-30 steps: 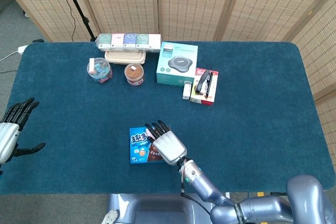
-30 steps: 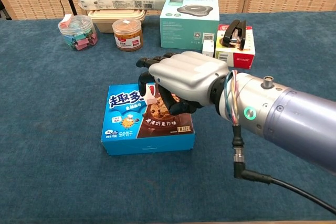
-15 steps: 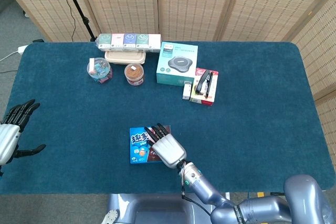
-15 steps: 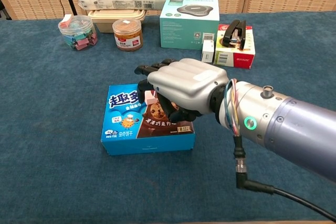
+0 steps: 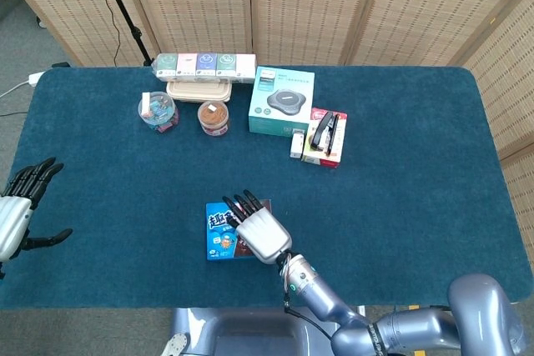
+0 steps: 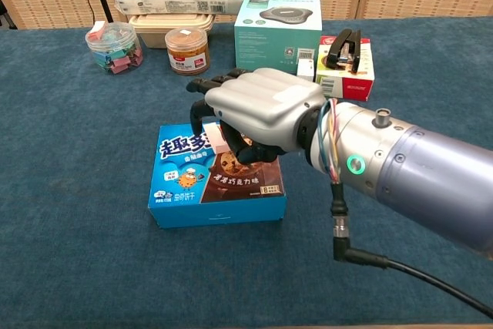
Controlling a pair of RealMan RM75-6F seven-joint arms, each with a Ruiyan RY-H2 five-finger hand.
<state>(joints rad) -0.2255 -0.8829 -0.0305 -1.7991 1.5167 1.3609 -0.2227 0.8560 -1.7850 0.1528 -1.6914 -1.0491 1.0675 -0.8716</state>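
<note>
A blue cookie box (image 5: 217,238) (image 6: 185,179) lies flat near the table's front edge. My right hand (image 5: 257,232) (image 6: 258,109) is over its right half, palm down. The fingers (image 6: 206,96) and thumb hold a small pale-pink item above the box. The box stays flat on the cloth. At the far left of the head view, my left hand (image 5: 17,210) hovers by the table edge with its fingers spread, holding nothing. The chest view does not show it.
At the back stand a clear jar of clips (image 5: 157,109) (image 6: 114,45), a brown-lidded jar (image 5: 214,117) (image 6: 188,49), a teal box (image 5: 281,100) (image 6: 277,30), a stapler on a red-and-white box (image 5: 325,135) (image 6: 347,63), and a row of small boxes (image 5: 204,62) on a lunch container (image 5: 198,90).
My right hand has shifted a little to the left across the cookie box. The box and my left hand have not moved.
</note>
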